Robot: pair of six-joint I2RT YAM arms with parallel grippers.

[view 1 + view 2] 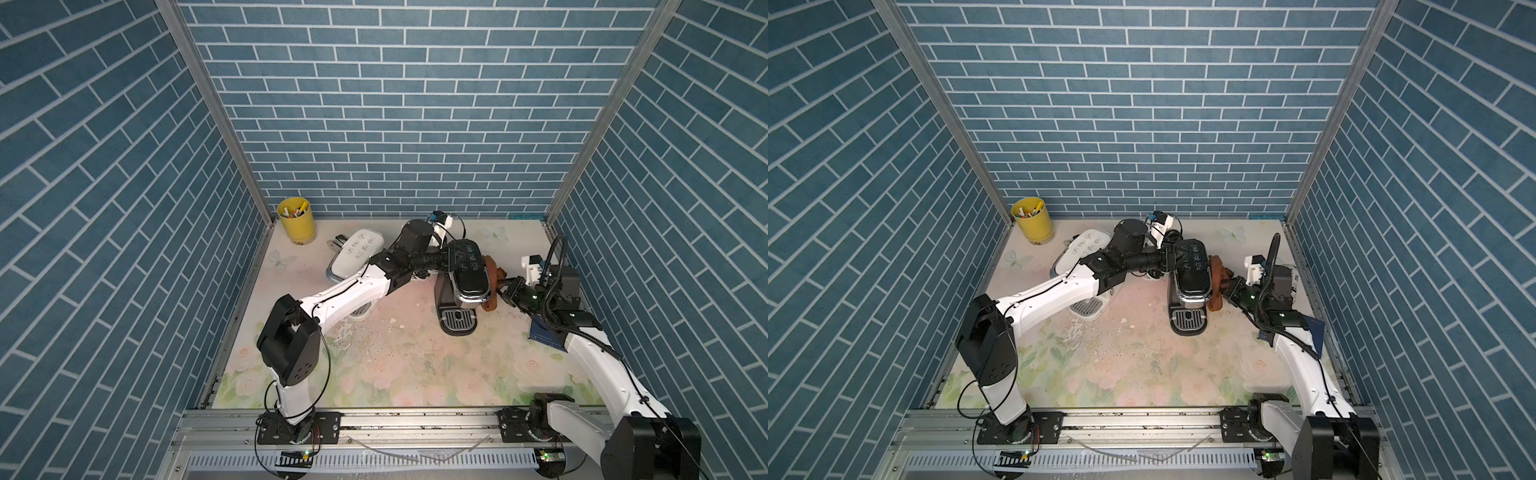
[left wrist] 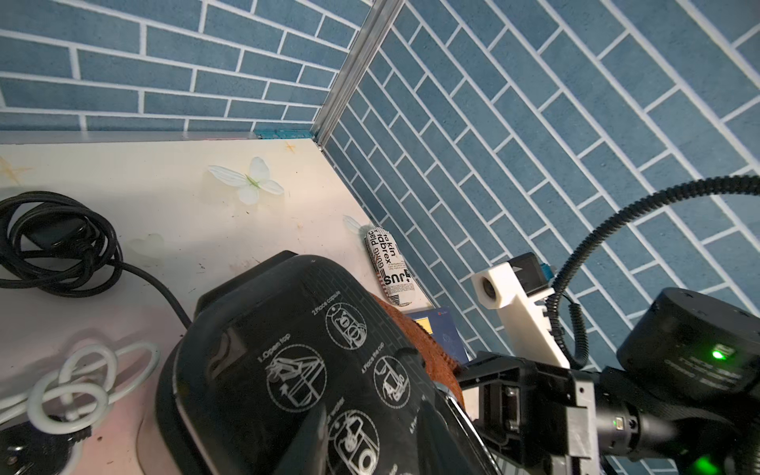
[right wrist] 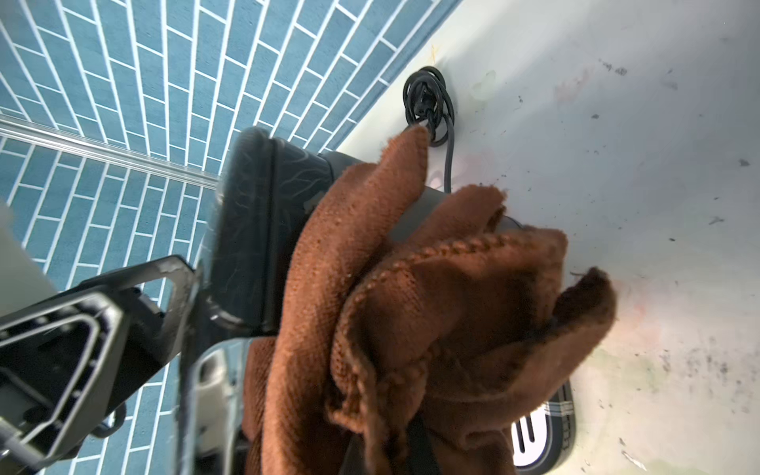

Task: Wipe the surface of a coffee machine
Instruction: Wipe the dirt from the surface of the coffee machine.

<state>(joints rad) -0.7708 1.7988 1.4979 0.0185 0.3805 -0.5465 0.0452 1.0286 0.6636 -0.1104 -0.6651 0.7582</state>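
A black coffee machine (image 1: 468, 276) (image 1: 1191, 274) stands upright at the middle right of the table, its drip tray (image 1: 457, 320) toward the front. My left gripper (image 1: 451, 258) (image 2: 370, 444) reaches over its printed lid (image 2: 288, 370) from the left. The jaws are part open, the fingertips (image 2: 308, 436) lie on the lid top, and nothing is gripped between them. A brown cloth (image 1: 492, 286) (image 3: 411, 308) hangs bunched against the machine's right side. My right gripper (image 1: 506, 287) (image 3: 395, 452) is shut on the cloth, and the cloth hides its fingertips.
A white coffee machine (image 1: 356, 254) stands upright behind my left arm. A yellow cup of pens (image 1: 296, 222) stands in the back left corner. A coiled black cord (image 2: 53, 242) and a white cord (image 2: 78, 386) lie behind the black machine. A printed packet (image 2: 390, 267) and a blue booklet (image 1: 544, 334) sit by the right wall.
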